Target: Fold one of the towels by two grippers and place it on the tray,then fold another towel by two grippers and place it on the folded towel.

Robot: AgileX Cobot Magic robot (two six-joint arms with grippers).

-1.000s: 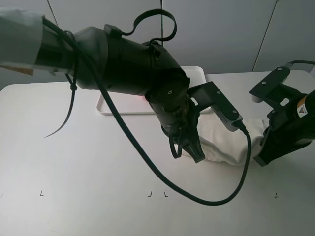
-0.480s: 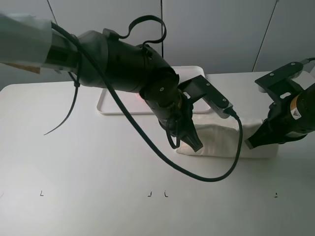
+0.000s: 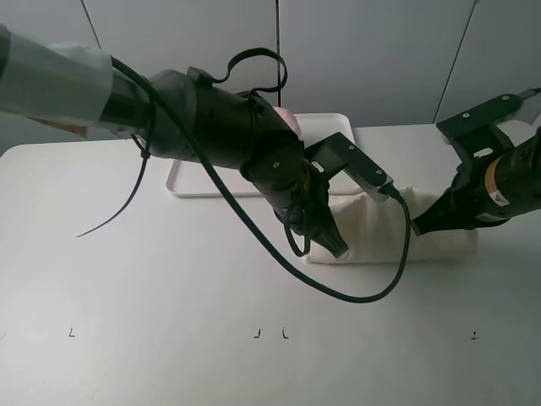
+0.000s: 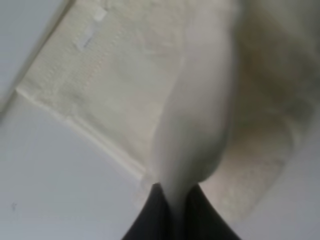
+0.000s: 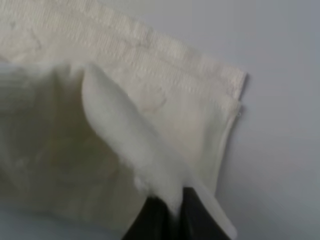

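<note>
A cream towel [image 3: 368, 227] lies folded on the white table right of centre, with its upper layer pulled up into a ridge. My left gripper [image 3: 336, 247] reaches across and is shut on the towel's near-left edge; the left wrist view shows a pinched fold of the towel [image 4: 195, 125] between the dark fingertips [image 4: 150, 220]. My right gripper [image 3: 421, 228] is shut on the towel's right side; the right wrist view shows the pinched fold [image 5: 125, 135]. The white tray [image 3: 334, 127] stands behind, largely hidden by the left arm. A bit of pink cloth [image 3: 288, 119] shows on it.
The left arm and its looping black cable [image 3: 372, 296] cover the middle of the table [image 3: 152, 288]. Small black marks [image 3: 72, 332] line the near part of the table. A grey wall stands behind the tray.
The towel went from being held stretched between the grippers to having its held layer folded further over. My right gripper moved back and inward with the towel's edge. My left gripper shifted slightly back, still holding.
</note>
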